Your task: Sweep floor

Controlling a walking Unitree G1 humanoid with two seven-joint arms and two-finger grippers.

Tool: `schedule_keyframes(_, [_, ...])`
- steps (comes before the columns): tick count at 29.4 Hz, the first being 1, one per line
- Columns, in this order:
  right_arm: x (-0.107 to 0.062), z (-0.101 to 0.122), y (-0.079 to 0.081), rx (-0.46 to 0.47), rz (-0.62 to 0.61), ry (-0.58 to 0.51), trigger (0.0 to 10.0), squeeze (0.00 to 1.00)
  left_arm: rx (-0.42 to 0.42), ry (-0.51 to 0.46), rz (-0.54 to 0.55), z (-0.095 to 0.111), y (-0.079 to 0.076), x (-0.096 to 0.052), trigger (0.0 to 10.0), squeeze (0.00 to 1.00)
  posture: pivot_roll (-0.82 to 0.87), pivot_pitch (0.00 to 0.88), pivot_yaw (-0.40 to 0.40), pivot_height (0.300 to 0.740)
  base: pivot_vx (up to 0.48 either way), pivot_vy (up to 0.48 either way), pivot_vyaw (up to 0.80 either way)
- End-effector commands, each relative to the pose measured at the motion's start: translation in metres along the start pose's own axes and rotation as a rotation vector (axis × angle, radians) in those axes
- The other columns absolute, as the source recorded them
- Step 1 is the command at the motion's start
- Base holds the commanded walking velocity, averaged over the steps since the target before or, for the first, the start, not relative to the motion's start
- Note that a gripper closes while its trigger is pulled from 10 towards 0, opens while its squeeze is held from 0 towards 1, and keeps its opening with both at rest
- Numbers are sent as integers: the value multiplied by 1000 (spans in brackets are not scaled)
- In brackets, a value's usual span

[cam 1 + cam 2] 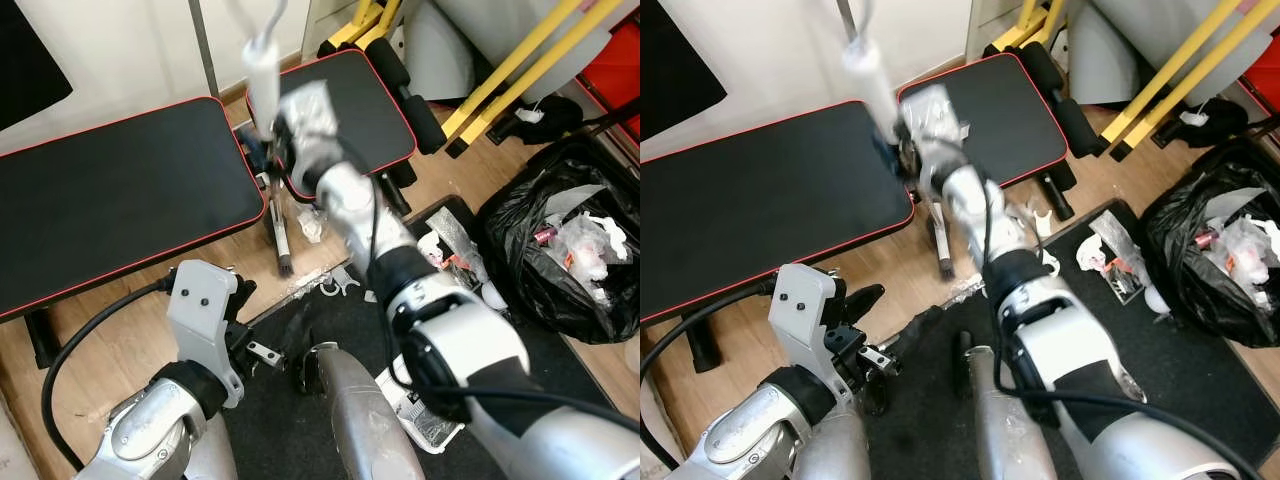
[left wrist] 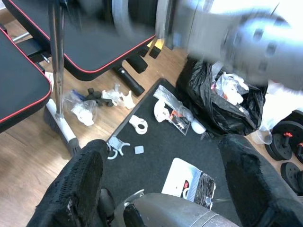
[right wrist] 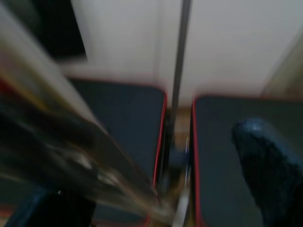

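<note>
— Right gripper [image 1: 272,135] was stretched out toward twelve o'clock, over the gap between the two black red-edged benches [image 1: 120,195]. Its fingers were spread open around the broom handle [image 1: 262,70], which blurred upward past the wall.

— And the broom's head?

— The brush end [image 1: 284,262] stood on the wooden floor [image 1: 130,330] just below the gap between the benches, at about twelve o'clock from the robot's body. In the right wrist view a pale blurred bar crossed the frame beside one black finger [image 3: 270,165].

— What of the left gripper [image 2: 161,184]?

— It hung low at about eight o'clock, its two fingers spread wide and holding nothing.

— Where did the rubbish lie?

— White plastic scraps [image 2: 137,125] lay along the edge of the dark mat [image 2: 156,156] near the brush. A crumpled wrapper [image 2: 83,111] lay on the wood beside the broom. A printed packet [image 2: 187,182] sat on the mat nearer the robot. At two o'clock a black bin bag [image 1: 560,250] stood open, stuffed with white and clear waste. Yellow bars [image 1: 510,70] leaned at one o'clock.
</note>
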State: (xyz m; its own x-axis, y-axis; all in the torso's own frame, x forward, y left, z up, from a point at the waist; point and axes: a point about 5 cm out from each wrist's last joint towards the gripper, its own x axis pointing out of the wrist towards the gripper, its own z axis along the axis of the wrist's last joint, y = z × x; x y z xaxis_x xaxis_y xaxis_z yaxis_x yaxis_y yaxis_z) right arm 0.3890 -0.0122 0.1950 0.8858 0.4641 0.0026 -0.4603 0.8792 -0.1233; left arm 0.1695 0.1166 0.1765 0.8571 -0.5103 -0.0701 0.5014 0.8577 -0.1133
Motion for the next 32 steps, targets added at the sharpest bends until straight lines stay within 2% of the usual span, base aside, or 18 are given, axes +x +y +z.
schedule_keyframes(1, [-3,-13,-4,51,-40,69,10000,0,-21,28,12,-6,0,-1,10000,0,-113,429,-203,740,0,0,0])
schedule_keyframes(7, [-2,-13,-5,44,-18,85,10000,0,-20,27,13,-6,0,-1,10000,0,-113,426,-204,740,0,0,0])
schedule_keyframes(13, [-3,-7,-16,23,-37,68,10000,0,-20,25,14,-6,-1,0,10000,0,-113,425,-206,740,0,0,0])
schedule_keyframes(14, [-3,-5,-17,11,-38,64,4824,0,-20,25,14,-6,-1,0,10000,0,-110,425,-206,740,0,0,0])
schedule_keyframes(17, [-3,-3,-18,-1,-38,62,4824,0,-20,24,14,-6,-1,0,10000,0,-110,425,-206,740,0,0,0])
schedule_keyframes(18, [-2,0,-19,-19,-37,50,0,0,-20,24,14,-6,-1,0,10000,0,-110,425,-206,740,0,0,0])
schedule_keyframes(23, [-2,4,-20,-42,-35,28,0,0,-21,24,14,-6,-1,0,10000,0,-110,425,-206,740,0,0,0])
schedule_keyframes(27, [0,24,-24,-72,-45,-56,0,0,-21,24,14,-6,-1,-1,10000,0,-110,425,-208,740,0,0,0])
schedule_keyframes(32, [4,33,-23,-96,-41,-56,0,0,-23,24,14,-6,-3,-1,10000,0,-106,428,-211,740,0,0,0])
